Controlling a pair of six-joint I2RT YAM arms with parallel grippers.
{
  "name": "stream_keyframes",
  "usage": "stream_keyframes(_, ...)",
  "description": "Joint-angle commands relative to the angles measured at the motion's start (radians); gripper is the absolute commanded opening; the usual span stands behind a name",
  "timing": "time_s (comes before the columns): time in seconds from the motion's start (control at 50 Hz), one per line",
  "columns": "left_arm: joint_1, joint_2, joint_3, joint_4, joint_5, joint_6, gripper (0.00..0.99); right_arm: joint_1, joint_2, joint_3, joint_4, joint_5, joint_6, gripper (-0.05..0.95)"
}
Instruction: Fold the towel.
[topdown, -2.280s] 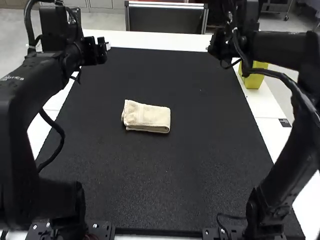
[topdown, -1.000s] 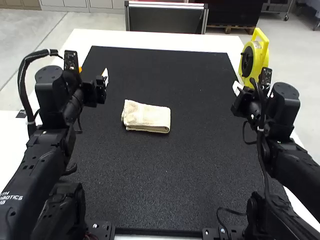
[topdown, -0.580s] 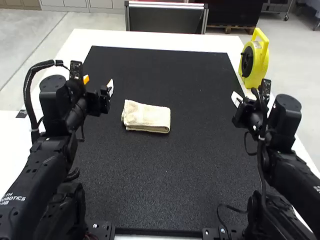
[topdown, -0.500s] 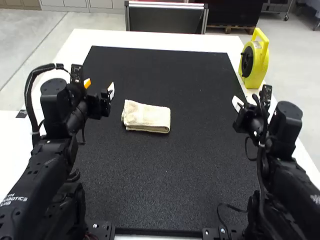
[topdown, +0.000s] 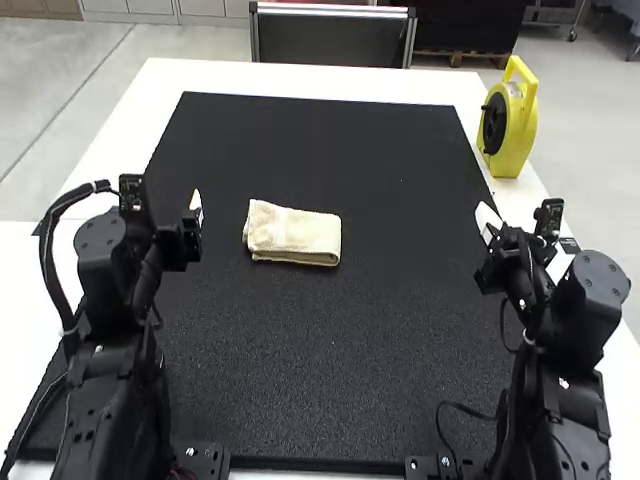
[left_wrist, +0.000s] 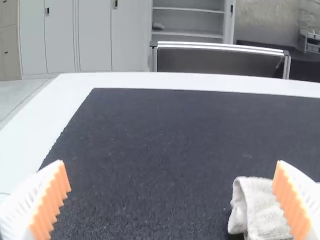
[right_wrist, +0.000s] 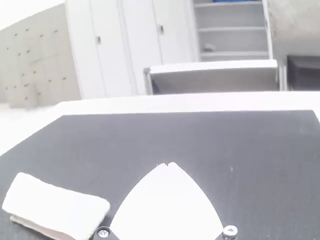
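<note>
Left gripper (topdown: 193, 209): open, fingers spread wide, orange pads (left_wrist: 51, 202) facing each other, nothing between them. Right gripper (topdown: 486, 217): closed, white ribless-looking fingertips (right_wrist: 166, 180) meeting, no cloth in it. Towel (topdown: 292, 236): cream, folded into a small thick rectangle, layers showing at the near edge, flat on black mat (topdown: 330, 370). Sits between the two grippers, to the right of the left one and nearer to it; right gripper well apart from it, off to the towel's right. Neither gripper holding the towel. Left wrist view: one finger overlaps part of the towel in the line of sight. Right wrist view: towel off to one side of the closed fingers. Mat on white table (topdown: 300, 77); yellow reel (topdown: 515, 130) on table, far right, beside mat.
</note>
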Motion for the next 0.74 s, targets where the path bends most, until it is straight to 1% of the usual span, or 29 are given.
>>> stream_keyframes(0.0,0.007,-0.177,-0.007,-0.080,-0.028,0.085,0.959,-0.039,-0.008,-0.006,-0.007,-0.075,-0.012,-0.02)
stream_keyframes(0.02,0.007,-0.193,-0.004,-0.106,-0.028,0.115,0.959,-0.044,-0.008,-0.006,-0.013,-0.080,-0.009,-0.02)
stream_keyframes(0.04,0.009,-0.177,-0.006,-0.102,-0.028,0.138,0.959,-0.048,-0.008,-0.006,-0.022,-0.080,-0.007,-0.02)
stream_keyframes(0.12,0.015,-0.156,-0.006,-0.122,-0.028,0.137,0.959,-0.062,-0.008,-0.006,-0.068,-0.080,-0.019,-0.02)
stream_keyframes(0.14,0.017,-0.166,-0.006,-0.142,-0.028,0.140,0.959,-0.065,-0.008,-0.006,-0.079,-0.080,-0.021,-0.02)
stream_keyframes(0.24,0.026,-0.174,-0.006,-0.158,-0.028,0.148,0.959,-0.068,-0.008,-0.006,-0.086,-0.078,-0.016,-0.02)
stream_keyframes(0.32,0.023,-0.174,-0.006,-0.177,-0.028,0.148,0.959,-0.068,-0.008,-0.004,-0.120,-0.073,-0.032,-0.01)
stream_keyframes(0.38,0.018,-0.174,-0.004,-0.178,-0.027,0.148,0.959,-0.068,-0.008,-0.004,-0.137,-0.073,-0.053,0.04)
stream_keyframes(0.5,0.017,-0.174,-0.004,-0.178,-0.027,0.148,0.959,-0.068,-0.008,-0.004,-0.140,-0.066,-0.052,0.14)
stream_keyframes(0.56,0.017,-0.174,-0.004,-0.178,-0.027,0.148,0.959,-0.068,-0.010,-0.004,-0.151,-0.046,-0.072,0.25)
stream_keyframes(0.62,0.017,-0.174,-0.006,-0.178,-0.027,0.149,0.959,-0.068,-0.008,-0.004,-0.169,0.029,-0.096,0.43)
stream_keyframes(0.7,0.017,-0.174,-0.004,-0.178,-0.027,0.149,0.959,-0.068,-0.010,-0.004,-0.182,0.124,-0.102,0.66)
stream_keyframes(0.72,0.015,-0.174,-0.006,-0.178,-0.027,0.148,0.959,-0.068,-0.008,-0.004,-0.194,0.143,-0.113,0.74)
